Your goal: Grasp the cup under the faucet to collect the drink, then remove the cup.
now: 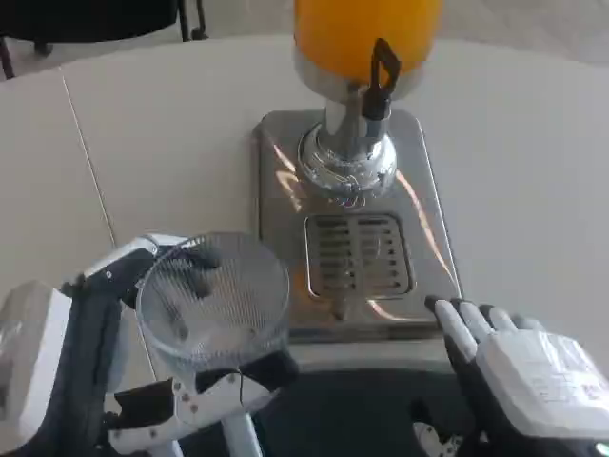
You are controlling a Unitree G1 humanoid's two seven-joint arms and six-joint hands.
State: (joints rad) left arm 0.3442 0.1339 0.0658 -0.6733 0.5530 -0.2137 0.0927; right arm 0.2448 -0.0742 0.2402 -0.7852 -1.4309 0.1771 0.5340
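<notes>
**Left hand has the cup, off to the side of the grate**

Your left hand is at the near left, and it holds the cup. Fingers wrap the far side of the cup, and you can see them through its clear wall. More of the hand curls under the near side.

You can see the cup is clear, ribbed and upright. It sits just left of the drip grate, over the left edge of the shiny metal base. It is not under the faucet.

Look to the middle and far side. The drink dispenser stands there, full of orange drink. Its black tap handle points up, and the silver faucet hangs over the grate.

Your right hand is at the near right, beside the base's near right corner. It holds nothing, and its fingers point away from you.

The dispenser sits on the white table.
</notes>
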